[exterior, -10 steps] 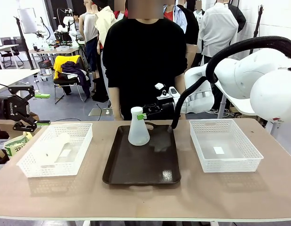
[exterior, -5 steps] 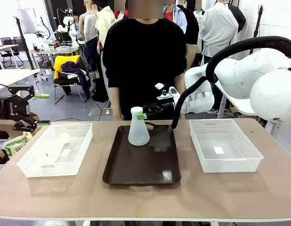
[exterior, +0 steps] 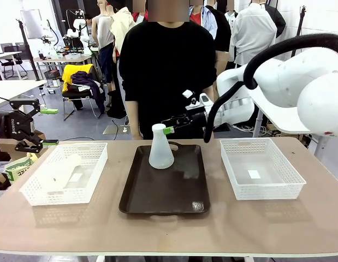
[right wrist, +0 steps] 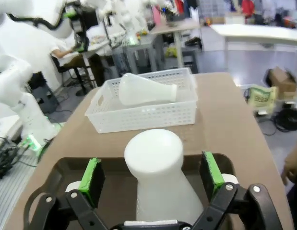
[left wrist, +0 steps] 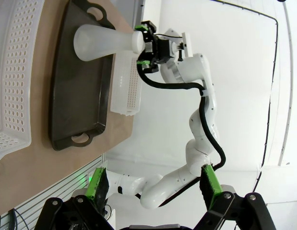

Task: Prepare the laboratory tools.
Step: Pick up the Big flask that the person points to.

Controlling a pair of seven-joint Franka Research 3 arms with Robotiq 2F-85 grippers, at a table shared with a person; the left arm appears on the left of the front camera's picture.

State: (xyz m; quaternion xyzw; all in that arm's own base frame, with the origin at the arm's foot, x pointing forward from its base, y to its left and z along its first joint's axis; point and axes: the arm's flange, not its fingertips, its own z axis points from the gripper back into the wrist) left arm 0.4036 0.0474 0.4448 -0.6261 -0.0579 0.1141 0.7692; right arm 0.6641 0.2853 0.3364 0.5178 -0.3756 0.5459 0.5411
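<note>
Upright flask (exterior: 160, 148) standing on dark tray (exterior: 174, 196), mid-bench (exterior: 169, 229), long axis vertical. Right pincer (exterior: 169, 129) hanging level with neck, jaws spread. Green pads (right wrist: 92, 178) straddling neck, gap showing either side, pinching nothing. Second flask (exterior: 58, 172) lying on its side in left lattice basket (exterior: 95, 174), neck pointing toward far right. Left pincer (exterior: 37, 124) nearer it, spread and empty, hovering off bench's left edge. Flasks looking frosted, translucent, smooth, cone-shaped. Lying one probably rolling easily.
</note>
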